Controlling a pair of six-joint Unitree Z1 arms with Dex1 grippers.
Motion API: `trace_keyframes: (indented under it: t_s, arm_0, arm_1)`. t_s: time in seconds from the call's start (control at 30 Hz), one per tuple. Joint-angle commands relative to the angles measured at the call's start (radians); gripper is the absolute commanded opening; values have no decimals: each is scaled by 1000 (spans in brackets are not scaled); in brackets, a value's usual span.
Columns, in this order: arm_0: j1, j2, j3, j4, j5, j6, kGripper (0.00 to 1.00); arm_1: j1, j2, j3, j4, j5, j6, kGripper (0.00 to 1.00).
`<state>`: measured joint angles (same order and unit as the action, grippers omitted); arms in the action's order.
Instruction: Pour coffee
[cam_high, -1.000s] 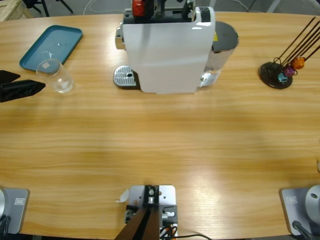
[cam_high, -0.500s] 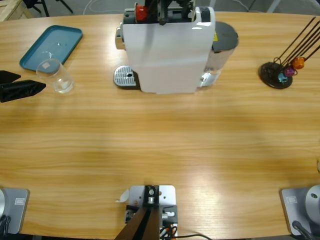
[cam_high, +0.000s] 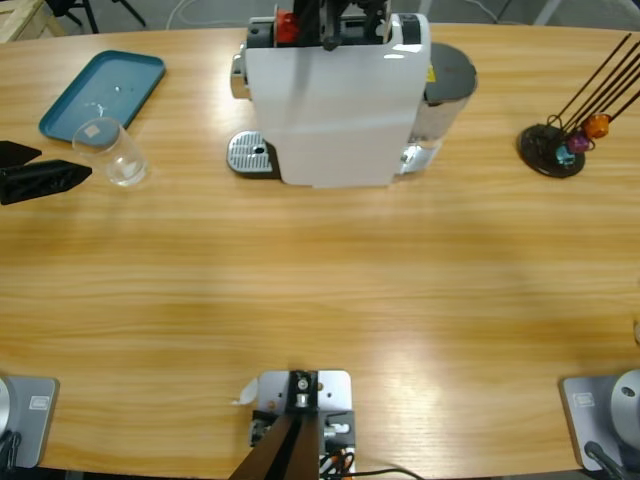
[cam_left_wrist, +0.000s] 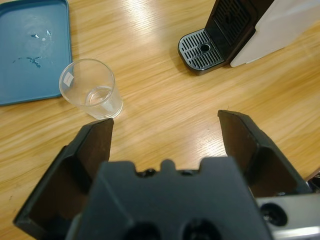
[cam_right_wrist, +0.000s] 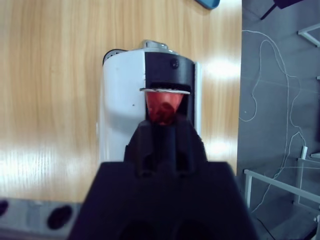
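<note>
No coffee is visible anywhere: the clear glass (cam_left_wrist: 91, 89) stands upright and empty on the worktop (cam_high: 320, 290), just beside the near corner of the blue tray (cam_left_wrist: 31, 47), and nothing dark lies in it or on the drip grate (cam_left_wrist: 201, 50).

The working item at this stage is the red capsule (cam_right_wrist: 162, 107). The right gripper (cam_right_wrist: 161, 131) is closed on it with a narrow hold, directly above the top of the white coffee machine (cam_high: 335, 100). In the right wrist view the capsule's foil rim sits at the mouth of the dark loading slot (cam_right_wrist: 167, 85). The slot therefore lies straight ahead of the jaws, along the gripper's own line; I cannot tell whether the capsule is already partly seated. In the high view the same capsule shows red at the machine's top edge (cam_high: 286, 24).

The left gripper (cam_left_wrist: 167, 137) hovers over the worktop with its jaws spread wide and nothing between them. The glass lies ahead and to one side of it, short of the tray; the grate lies further off on the other side.

Judgement — the task is at an early stage: capsule not yet confirmed loaded, glass not yet under the spout. The left arm is the nearer one to the glass.

The capsule stand (cam_high: 556, 150) at the far end of the worktop holds orange and purple capsules, untouched.
</note>
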<state>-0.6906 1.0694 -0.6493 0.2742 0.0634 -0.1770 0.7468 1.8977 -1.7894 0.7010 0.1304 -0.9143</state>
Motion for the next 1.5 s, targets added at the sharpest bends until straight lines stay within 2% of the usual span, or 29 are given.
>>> trace_keyframes:
  t_s: [0.03,0.27,0.37,0.43,0.47,0.5,0.53,0.57,0.6,0.63,0.7,0.8,0.87,0.93,1.0,1.03,1.07,1.13,1.17,1.23,1.37,1.5]
  arm_0:
    - [7,26,36,-10,-11,10,899]
    - [7,26,36,-10,-13,10,899]
    - [6,27,36,-10,-13,10,900]
    - [6,27,36,-10,-13,10,899]
    - [6,27,35,-10,-13,10,899]
    - [7,27,36,-10,-13,10,899]
    - [6,27,35,-10,-13,10,899]
    - [6,26,36,-10,-14,10,899]
    - [6,26,36,-10,-14,10,898]
    - [7,26,35,-10,-14,10,893]
    - [6,26,35,-10,-15,10,890]
    - [7,23,35,-10,-16,10,885]
    - [6,22,36,-10,-16,10,885]
    - [7,22,36,-10,-16,10,885]
    - [6,22,36,-10,-16,10,885]
    - [7,23,36,-10,-16,10,885]
    - [6,22,36,-10,-16,10,885]
    - [7,21,36,-10,-16,10,901]
    - [6,19,36,-10,-15,10,965]
    - [6,19,35,-10,-13,10,991]
    - [7,21,36,-10,-14,10,1000]
    - [6,21,36,-11,-14,10,1000]
  arm_1:
    - [-18,52,-2,38,-14,-5,364]
    - [-6,43,-31,50,-16,3,375]
    - [17,26,-58,57,-26,61,538]
    - [43,13,-78,59,-44,115,728]
    - [52,3,-86,63,-32,118,883]
    - [59,-10,-92,63,-18,123,989]
    - [63,-25,-98,62,-5,132,986]
    - [67,-42,-103,61,12,148,877]
    - [69,-69,-107,63,36,167,682]
    - [72,-93,-107,71,50,171,549]
    - [72,-138,-127,128,63,182,22]
    - [72,-237,-89,170,36,205,0]
    - [62,-327,-3,168,-56,353,0]
    - [11,-392,76,140,-58,426,0]
    - [-30,-466,212,13,-6,484,0]
    - [-45,-503,312,-104,11,524,0]
    - [-51,-521,373,-177,2,555,0]
    - [-57,-529,437,-251,-35,586,0]
    - [-58,-526,463,-287,-58,594,0]
    - [-60,-520,510,-369,-86,619,0]
    - [-60,-476,576,-553,-210,629,0]
    - [-60,-397,568,-617,-327,630,0]
